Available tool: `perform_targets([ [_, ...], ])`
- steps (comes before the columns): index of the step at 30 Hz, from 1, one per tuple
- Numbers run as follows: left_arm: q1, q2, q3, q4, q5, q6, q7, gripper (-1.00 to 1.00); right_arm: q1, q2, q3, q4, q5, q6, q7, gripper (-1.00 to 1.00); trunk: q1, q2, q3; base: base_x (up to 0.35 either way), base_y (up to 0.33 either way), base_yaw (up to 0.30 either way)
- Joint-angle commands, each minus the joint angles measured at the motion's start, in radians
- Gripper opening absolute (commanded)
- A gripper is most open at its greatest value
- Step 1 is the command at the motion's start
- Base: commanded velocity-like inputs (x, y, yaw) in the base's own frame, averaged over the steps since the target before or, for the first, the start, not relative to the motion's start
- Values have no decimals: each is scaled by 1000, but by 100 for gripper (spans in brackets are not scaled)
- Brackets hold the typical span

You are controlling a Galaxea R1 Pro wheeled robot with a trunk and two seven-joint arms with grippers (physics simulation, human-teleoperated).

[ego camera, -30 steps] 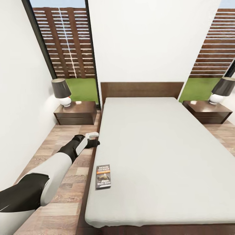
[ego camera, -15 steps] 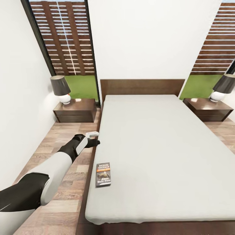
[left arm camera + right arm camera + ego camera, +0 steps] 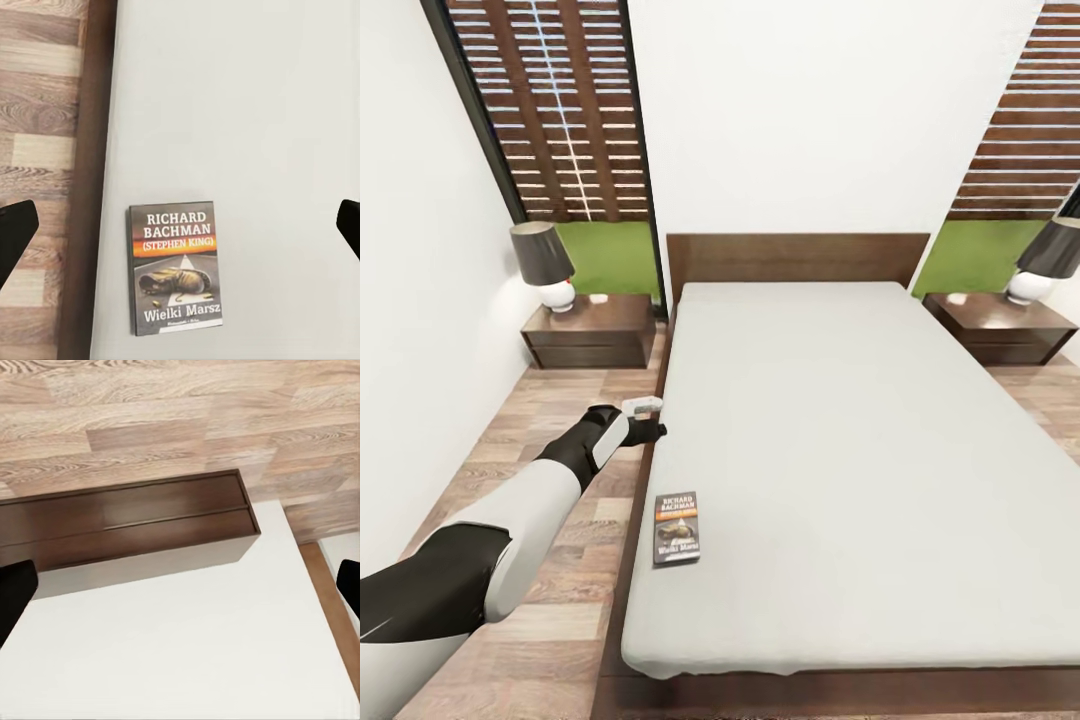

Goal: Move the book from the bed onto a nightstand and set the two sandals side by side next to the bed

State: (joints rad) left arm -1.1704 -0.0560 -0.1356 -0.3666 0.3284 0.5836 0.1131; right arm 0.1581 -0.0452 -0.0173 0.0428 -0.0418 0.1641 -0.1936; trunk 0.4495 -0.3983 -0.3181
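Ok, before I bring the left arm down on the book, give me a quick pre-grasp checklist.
1. Book flat on the bed, near its left edge: ok.
2. Left gripper above the bed's edge, beyond the book, not over it: not ok.
3. Left fingers spread wide: ok.
4. Nothing lying on the book: ok.
5. Left nightstand has free top beside the lamp: ok.
6. Sandals located: cannot tell.

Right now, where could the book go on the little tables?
Each nightstand has bare top beside its lamp: the left nightstand right of the lamp, the right nightstand left of its lamp. The book lies on the bed.
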Motion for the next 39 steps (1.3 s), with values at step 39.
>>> perform_targets([
  [39,-67,0,-8,-2,11,2,9,100,7,4,-1,-1,-4,39,-3,100,0,-2,-66,0,0,0],
])
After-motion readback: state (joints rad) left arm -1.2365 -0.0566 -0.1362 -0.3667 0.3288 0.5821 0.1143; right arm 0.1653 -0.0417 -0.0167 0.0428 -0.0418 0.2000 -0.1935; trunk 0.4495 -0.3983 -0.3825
